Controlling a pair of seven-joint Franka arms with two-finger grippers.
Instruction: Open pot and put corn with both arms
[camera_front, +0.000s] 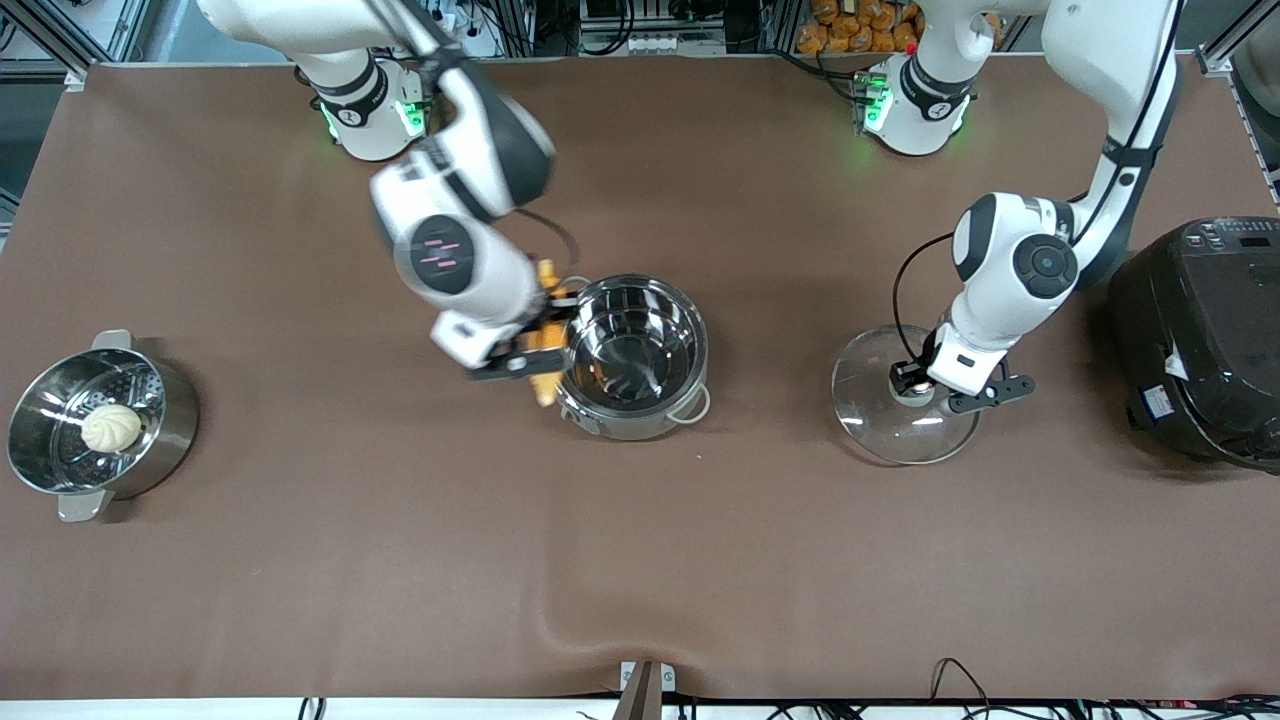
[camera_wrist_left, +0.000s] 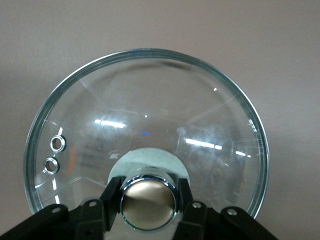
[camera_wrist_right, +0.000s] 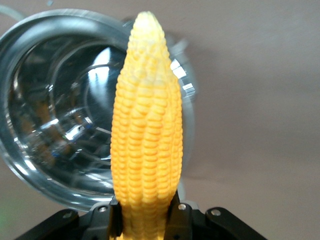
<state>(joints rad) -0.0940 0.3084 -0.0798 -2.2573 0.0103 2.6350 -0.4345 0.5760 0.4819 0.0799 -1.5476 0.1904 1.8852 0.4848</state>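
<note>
Brown cloth covered the long table, where a steamer pot holding a whitish bun sat nearest the front camera, at the right arm's end. Toward the left arm's end, the glass lid hung just above the cloth, well apart from the pot, with the left gripper down on it, its fingers closed on either side of the copper-coloured knob. At mid-table the uncovered pot stood with nothing in it, its wire loop handle facing the front camera. The right gripper hung over the pot's rim on the right arm's side, fingers clamped on the thick end of the corn. A black electric cooker stood at the left arm's end.
</note>
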